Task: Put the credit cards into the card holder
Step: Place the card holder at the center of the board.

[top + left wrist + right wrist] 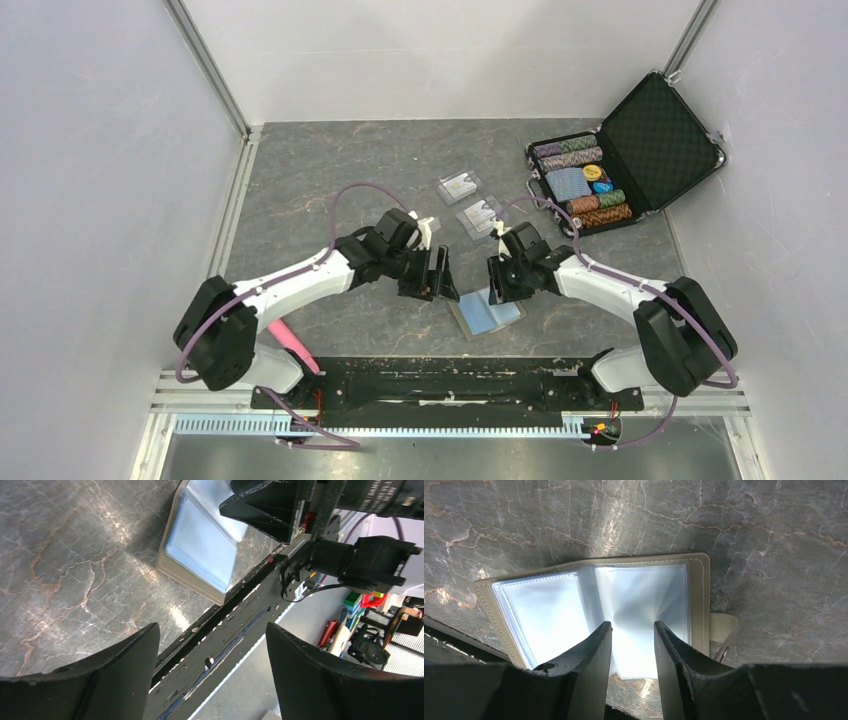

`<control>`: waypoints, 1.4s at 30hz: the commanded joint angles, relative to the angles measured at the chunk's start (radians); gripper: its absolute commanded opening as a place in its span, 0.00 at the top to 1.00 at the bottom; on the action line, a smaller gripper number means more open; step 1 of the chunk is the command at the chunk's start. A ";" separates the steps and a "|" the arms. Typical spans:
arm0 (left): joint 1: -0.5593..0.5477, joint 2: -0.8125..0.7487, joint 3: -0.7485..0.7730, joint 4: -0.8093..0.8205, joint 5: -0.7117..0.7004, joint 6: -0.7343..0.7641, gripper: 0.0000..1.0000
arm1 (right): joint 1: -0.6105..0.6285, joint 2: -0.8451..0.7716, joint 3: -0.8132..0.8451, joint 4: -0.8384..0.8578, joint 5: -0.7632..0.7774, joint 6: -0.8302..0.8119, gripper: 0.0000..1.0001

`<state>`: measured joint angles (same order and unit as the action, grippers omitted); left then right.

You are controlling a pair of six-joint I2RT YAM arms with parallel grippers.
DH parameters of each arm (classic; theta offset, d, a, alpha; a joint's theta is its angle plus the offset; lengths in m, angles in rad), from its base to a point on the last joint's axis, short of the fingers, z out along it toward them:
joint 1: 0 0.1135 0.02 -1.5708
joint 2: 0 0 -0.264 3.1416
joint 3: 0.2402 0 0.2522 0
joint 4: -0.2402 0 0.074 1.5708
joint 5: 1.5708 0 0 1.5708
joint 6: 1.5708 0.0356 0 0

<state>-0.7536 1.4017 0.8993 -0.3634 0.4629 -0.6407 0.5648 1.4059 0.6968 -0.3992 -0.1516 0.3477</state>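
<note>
Moving over the open card holder [490, 315], lower centre, with right gripper [497, 290], jaws half-closed, nothing visibly pinched; left gripper [432, 280] alongside, jaws wide, empty.

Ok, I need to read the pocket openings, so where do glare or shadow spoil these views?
Right wrist: the card holder's clear pockets blow out to white, seams faint, and the right gripper is a dark mass without detail. Left wrist: pockets read pale blue, milder glare; bright sheen on the marble tabletop. Top external: even light, holder small.
</note>
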 commanded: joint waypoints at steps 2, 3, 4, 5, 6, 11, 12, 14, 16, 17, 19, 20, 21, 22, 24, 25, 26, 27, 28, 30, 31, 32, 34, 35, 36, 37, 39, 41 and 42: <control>-0.078 0.082 0.071 0.042 -0.050 -0.076 0.18 | 0.001 -0.046 -0.033 -0.020 0.024 0.013 0.61; -0.092 0.101 0.077 0.048 -0.059 -0.087 0.20 | 0.002 -0.053 -0.041 -0.022 0.020 0.029 0.61; -0.103 0.117 0.083 0.052 -0.077 -0.097 0.21 | 0.001 -0.059 -0.051 -0.018 0.010 0.038 0.61; -0.113 0.135 0.088 0.057 -0.091 -0.105 0.22 | 0.001 -0.064 -0.062 -0.011 -0.003 0.050 0.61; -0.120 0.153 0.093 0.059 -0.111 -0.111 0.24 | 0.001 -0.066 -0.070 -0.007 -0.014 0.059 0.61; -0.128 0.226 0.136 -0.020 -0.180 -0.103 0.25 | -0.002 -0.081 -0.086 0.015 -0.038 0.097 0.61; -0.128 0.237 0.135 -0.018 -0.176 -0.107 0.24 | -0.004 -0.084 -0.085 0.017 -0.046 0.103 0.61; -0.128 0.261 0.118 0.009 -0.159 -0.130 0.24 | -0.011 -0.087 -0.079 0.022 -0.064 0.114 0.61; -0.128 0.284 0.099 0.033 -0.154 -0.137 0.24 | -0.022 -0.094 -0.070 0.026 -0.077 0.126 0.60; -0.128 0.294 0.092 0.046 -0.148 -0.138 0.25 | -0.028 -0.099 -0.068 0.031 -0.082 0.131 0.60; -0.127 0.323 0.078 0.094 -0.126 -0.145 0.31 | -0.043 -0.109 -0.065 0.039 -0.095 0.143 0.60; -0.128 0.342 0.081 0.108 -0.109 -0.144 0.35 | -0.054 -0.113 -0.065 0.041 -0.111 0.148 0.60; -0.127 0.363 0.090 0.110 -0.103 -0.137 0.38 | -0.064 -0.117 -0.062 0.043 -0.123 0.153 0.60; -0.127 0.382 0.100 0.110 -0.100 -0.131 0.41 | -0.075 -0.122 -0.058 0.044 -0.134 0.155 0.60; -0.127 0.412 0.132 0.092 -0.103 -0.107 0.44 | -0.098 -0.134 -0.049 0.047 -0.149 0.162 0.60; -0.127 0.423 0.151 0.080 -0.109 -0.096 0.47 | -0.112 -0.140 -0.043 0.047 -0.157 0.164 0.60; -0.127 0.436 0.168 0.072 -0.114 -0.083 0.48 | -0.123 -0.147 -0.037 0.049 -0.164 0.164 0.60; -0.126 0.449 0.185 0.060 -0.117 -0.071 0.48 | -0.137 -0.151 -0.029 0.047 -0.171 0.166 0.60; -0.126 0.462 0.208 0.043 -0.119 -0.054 0.48 | -0.149 -0.153 -0.023 0.046 -0.178 0.165 0.60; -0.126 0.492 0.246 0.014 -0.118 -0.027 0.48 | -0.174 -0.154 -0.011 0.048 -0.189 0.169 0.59; -0.126 0.502 0.257 0.006 -0.117 -0.020 0.48 | -0.184 -0.152 -0.001 0.048 -0.193 0.167 0.59; -0.126 0.506 0.264 0.001 -0.116 -0.014 0.47 | -0.191 -0.147 0.010 0.048 -0.192 0.166 0.58; -0.126 0.495 0.266 -0.016 -0.137 -0.004 0.39 | -0.206 -0.132 0.034 0.048 -0.196 0.163 0.55; -0.125 0.484 0.264 -0.025 -0.149 0.001 0.34 | -0.211 -0.121 0.048 0.049 -0.198 0.161 0.51; -0.126 0.469 0.268 -0.045 -0.170 0.012 0.30 | -0.217 -0.111 0.063 0.049 -0.197 0.161 0.47; -0.126 0.456 0.272 -0.061 -0.188 0.019 0.26 | -0.220 -0.097 0.078 0.049 -0.195 0.162 0.45; -0.124 0.419 0.281 -0.094 -0.229 0.037 0.21 | -0.228 -0.067 0.113 0.048 -0.191 0.164 0.41; -0.125 0.388 0.295 -0.137 -0.272 0.056 0.19 | -0.239 -0.035 0.145 0.054 -0.194 0.165 0.36; -0.125 0.370 0.298 -0.153 -0.291 0.064 0.18 | -0.245 -0.017 0.161 0.056 -0.193 0.169 0.33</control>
<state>-0.8814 1.8561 1.1656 -0.4049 0.3012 -0.6643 0.3374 1.3396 0.7776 -0.3687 -0.3367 0.5095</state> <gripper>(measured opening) 0.804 0.630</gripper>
